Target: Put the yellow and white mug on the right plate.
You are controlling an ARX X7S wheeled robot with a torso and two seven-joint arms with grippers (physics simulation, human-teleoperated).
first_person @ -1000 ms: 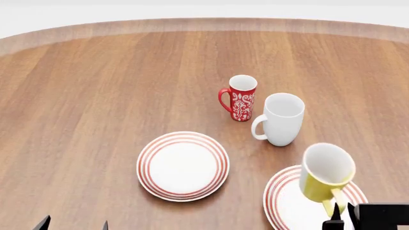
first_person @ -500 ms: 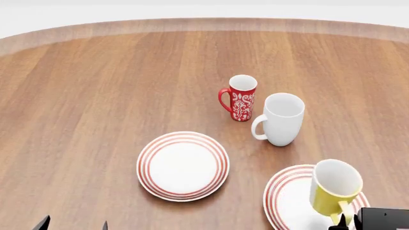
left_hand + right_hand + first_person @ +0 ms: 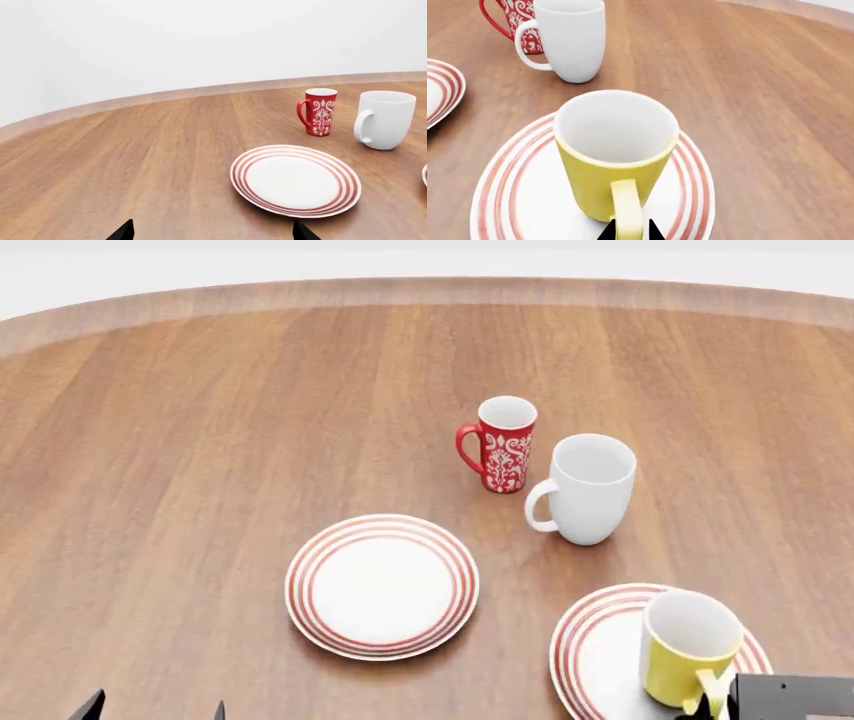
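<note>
The yellow and white mug (image 3: 686, 650) stands upright on the right plate (image 3: 595, 645), a white plate with thin red rings, at the head view's lower right. In the right wrist view the mug (image 3: 614, 155) rests on the plate (image 3: 514, 200). My right gripper (image 3: 630, 232) is shut on the mug's yellow handle, one dark fingertip on each side; in the head view it (image 3: 714, 702) shows at the bottom right edge. My left gripper (image 3: 212, 232) is open and empty over bare table, near the head view's lower left corner (image 3: 154, 708).
An identical ringed plate (image 3: 382, 585) lies left of centre. A tall white mug (image 3: 585, 488) and a slim red patterned mug (image 3: 501, 443) stand just behind the right plate. The round wooden table (image 3: 200, 440) extends wide to the left and back.
My right gripper has lowered the yellow mug from a tilted hold above the plate until it stands upright on the plate. The left arm has not moved.
</note>
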